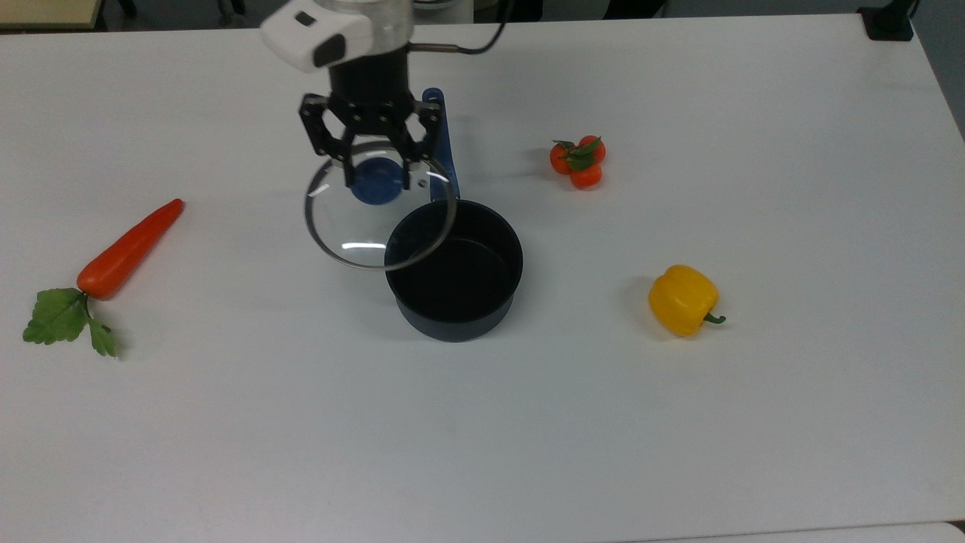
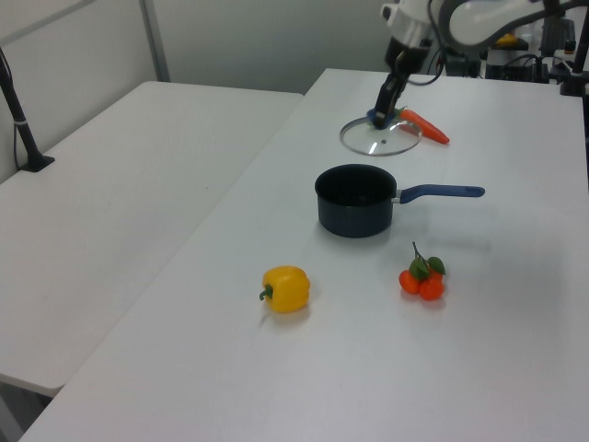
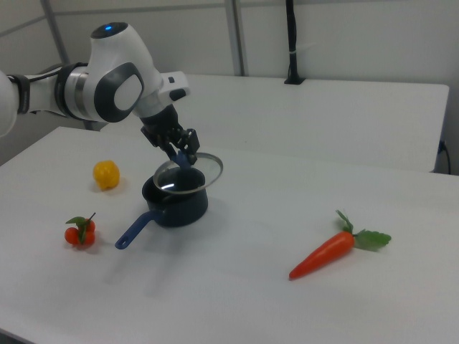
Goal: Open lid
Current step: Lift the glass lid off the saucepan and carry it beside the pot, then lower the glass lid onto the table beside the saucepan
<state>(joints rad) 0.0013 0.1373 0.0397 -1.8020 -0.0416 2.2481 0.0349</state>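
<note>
From the top view, we saw the gripper (image 1: 375,178) clamped on the blue knob of the lid (image 1: 379,219), held in the air off the pan (image 1: 453,270), toward the top view's left. From the left view, we saw the lid (image 2: 380,136) raised beyond the open pan (image 2: 355,200), near the carrot (image 2: 424,126). From the right view, we saw the lid (image 3: 188,173) tilted above the pan's (image 3: 175,200) rim.

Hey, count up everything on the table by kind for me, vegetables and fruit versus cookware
Vegetables and fruit: 3, the carrot, yellow pepper and tomato cluster
Cookware: 2, the saucepan and the lid held in the gripper
Total: 5
</note>
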